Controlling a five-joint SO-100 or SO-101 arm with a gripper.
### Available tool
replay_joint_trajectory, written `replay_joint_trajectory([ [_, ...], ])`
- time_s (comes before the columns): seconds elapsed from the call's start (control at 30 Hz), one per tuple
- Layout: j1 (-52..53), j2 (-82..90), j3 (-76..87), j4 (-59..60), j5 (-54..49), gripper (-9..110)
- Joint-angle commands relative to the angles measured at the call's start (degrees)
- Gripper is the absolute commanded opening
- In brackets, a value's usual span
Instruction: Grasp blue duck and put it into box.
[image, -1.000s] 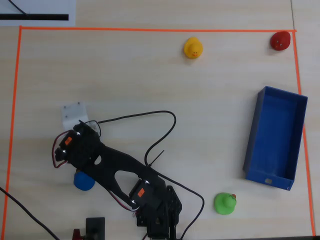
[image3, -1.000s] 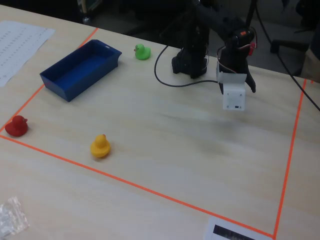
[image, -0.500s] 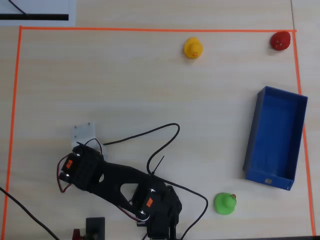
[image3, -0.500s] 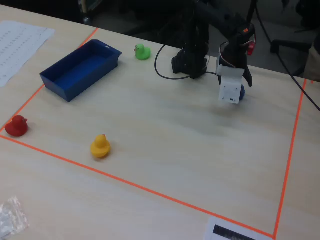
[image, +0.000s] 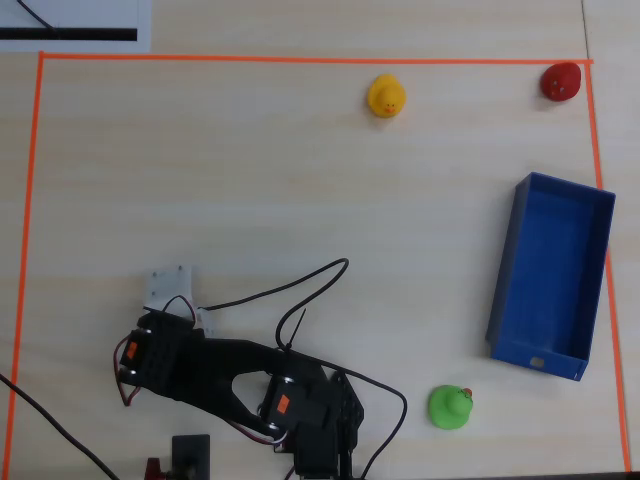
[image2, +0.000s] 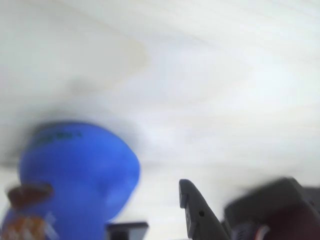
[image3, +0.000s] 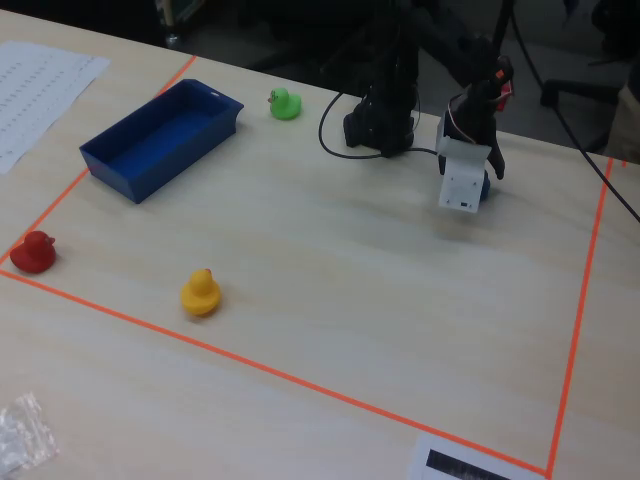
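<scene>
No word, number or brand can be read in any of the views. The sheet of paper (image3: 40, 85) at the far left of the bench in the fixed view carries rows of fine print too small to make out, and the white sheet (image: 75, 22) at the top left of the overhead view bears only a solid black bar. The blue duck (image2: 75, 180) in the wrist view has a dark embossed mark on its top, too blurred to read.
</scene>
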Motion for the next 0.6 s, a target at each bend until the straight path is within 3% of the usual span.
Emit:
replay_joint_trajectory([
  [0.0, -0.26, -2.02, 0.18, -2.29, 0.62, 47],
  [0.2, 1.58, -3.34, 0.7, -4.13, 0.7, 46],
  [0.27, 2.29, -3.43, 1.23, -4.57, 0.7, 37],
  [0.33, 2.72, -3.43, 1.85, -4.92, 0.79, 14],
  [0.5, 4.31, -1.67, 4.22, -5.8, 0.7, 0],
  [0.57, 5.71, 0.53, 5.45, -6.42, 0.53, 0],
])
